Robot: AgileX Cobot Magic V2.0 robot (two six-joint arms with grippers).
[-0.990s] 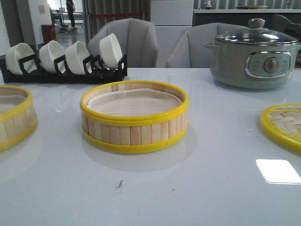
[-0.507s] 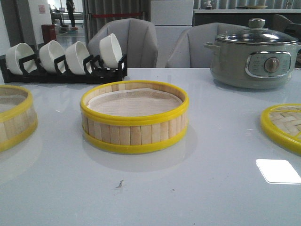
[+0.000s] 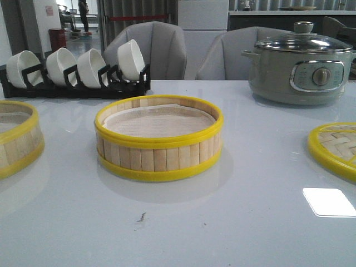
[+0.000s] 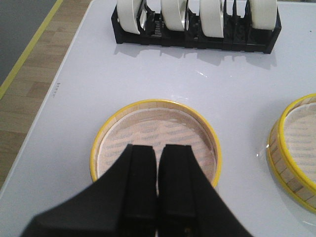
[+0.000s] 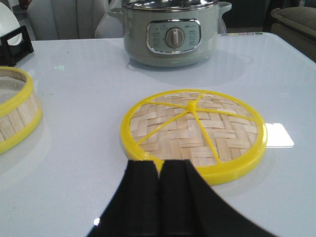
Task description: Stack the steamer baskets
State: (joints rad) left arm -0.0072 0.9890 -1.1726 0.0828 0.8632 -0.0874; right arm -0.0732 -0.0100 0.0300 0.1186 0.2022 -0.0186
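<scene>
One steamer basket [image 3: 158, 158] with pale slat walls, yellow rims and a white paper liner stands mid-table in the front view. A second steamer basket [image 3: 19, 144] is cut off by that view's left edge. Neither gripper shows in the front view. In the left wrist view my left gripper [image 4: 158, 148] is shut and empty, above the left basket [image 4: 153, 102]. The middle basket [image 4: 291, 148] shows at that view's edge. In the right wrist view my right gripper [image 5: 159, 165] is shut and empty, just short of the woven lid [image 5: 192, 126]. The middle basket's rim [image 5: 17, 106] shows there too.
A grey-green electric pot [image 3: 303, 64] stands at the back right. A black rack of white bowls [image 3: 75, 69] stands at the back left. The flat woven lid [image 3: 336, 147] lies at the right. The table's left edge and wooden floor [image 4: 29, 94] show in the left wrist view.
</scene>
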